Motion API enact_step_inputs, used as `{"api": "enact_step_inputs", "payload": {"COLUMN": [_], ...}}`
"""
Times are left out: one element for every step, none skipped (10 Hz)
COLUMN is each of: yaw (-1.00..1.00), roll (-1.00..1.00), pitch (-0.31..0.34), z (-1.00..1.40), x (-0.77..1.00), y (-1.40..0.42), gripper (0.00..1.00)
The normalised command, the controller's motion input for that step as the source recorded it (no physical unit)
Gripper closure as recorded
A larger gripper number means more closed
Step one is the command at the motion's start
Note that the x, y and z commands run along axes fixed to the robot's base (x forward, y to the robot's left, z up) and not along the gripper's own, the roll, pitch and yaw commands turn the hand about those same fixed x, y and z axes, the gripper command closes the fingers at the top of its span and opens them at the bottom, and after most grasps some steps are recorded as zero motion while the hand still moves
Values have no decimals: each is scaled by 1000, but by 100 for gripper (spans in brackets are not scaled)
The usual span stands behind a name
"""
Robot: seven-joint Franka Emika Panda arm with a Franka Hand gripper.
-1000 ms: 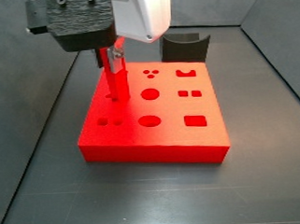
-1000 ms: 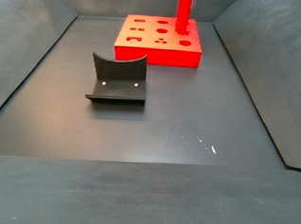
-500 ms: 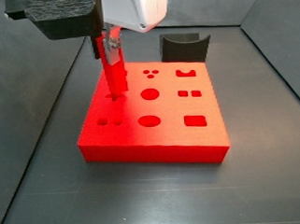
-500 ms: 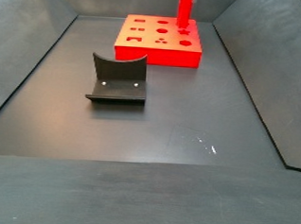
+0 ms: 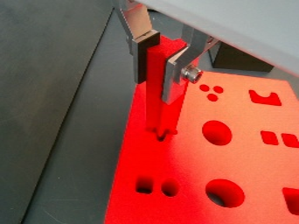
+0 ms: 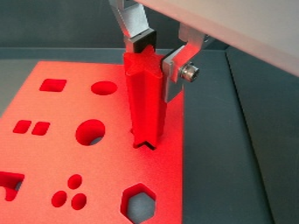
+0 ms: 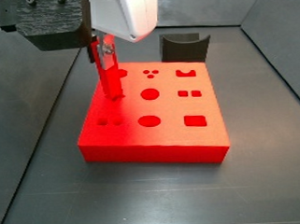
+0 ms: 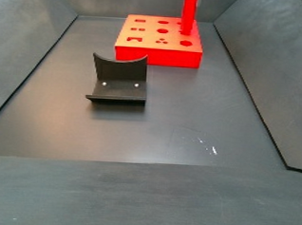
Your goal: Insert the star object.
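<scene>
Above the red block, the gripper has flat silver plate fingers with dark pads and a round screw, under a white housing and black ribbed camera mount.

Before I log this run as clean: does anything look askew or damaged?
Nothing stands out. The pincer holds the star object upright over the red block; the fixture stands apart on the floor.

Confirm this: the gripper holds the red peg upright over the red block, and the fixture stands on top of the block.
One thing is wrong: the fixture is not on the block; in a side view it stands on the floor, apart from it. The rest holds: the gripper holds the peg upright over the block.
</scene>
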Motion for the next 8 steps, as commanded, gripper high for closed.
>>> {"api": "enact_step_inputs", "payload": {"yaw": [0,49,91,94,89,69,26,0], "roll": [74,53,41,41,50,56,67,86], "pitch": [0,0,-1,0,0,0,0,0], "z": [-169,-120,-126,-129,-129,-86,-86,-114], "x": [0,40,109,143,180,340,291,9], "y": [0,0,0,0,0,-43,-83,-29], "gripper": [100,100,100,100,100,100,100,100]}}
